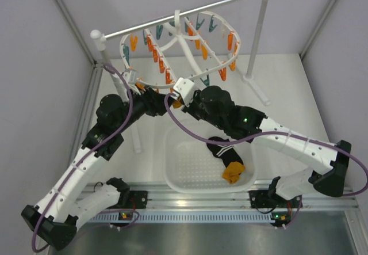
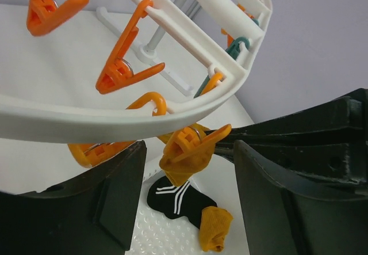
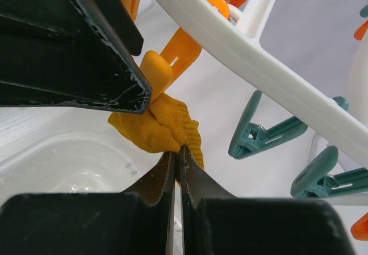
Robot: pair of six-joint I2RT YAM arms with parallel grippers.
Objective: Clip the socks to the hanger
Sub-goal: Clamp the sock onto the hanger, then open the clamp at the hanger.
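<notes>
The left gripper [image 2: 188,151] was seen with its jaws standing apart, just below the near rim of the hanger [image 2: 86,122]. Nothing was gripped by it. An orange clothespin [image 2: 192,141] dangling from that rim was framed between its two fingers [image 2: 115,197], with a gap left on either side. A mustard sock [image 2: 183,166] was held in the clothespin's mouth and hung bunched beneath it. It too lay between the fingers and, so far as could be made out, was touched by neither.

The right gripper [image 3: 176,154] was found closed under the same near rim, its jaws pressed together on the lower edge of that mustard sock. In the right wrist view the sock was bunched directly above the pinched tips, with the orange clothespin above it and a finger of the left gripper close at its upper left. In the top view the two grippers were seen meeting nose to nose beneath the hanger's near rim, one arm reaching in from each side.

Teal clothespins [image 3: 259,134] were seen hanging farther along the hanger's rim. Below the hanger, on the side of the arm bases, a white perforated basket [image 1: 190,163] was seen. A black sock with white stripes [image 2: 172,200] and a second mustard sock [image 2: 214,229] lay in it, touching each other and well apart from both grippers. Above the hanger a silver rod [image 1: 190,12] was carried on white posts [image 1: 257,36].
</notes>
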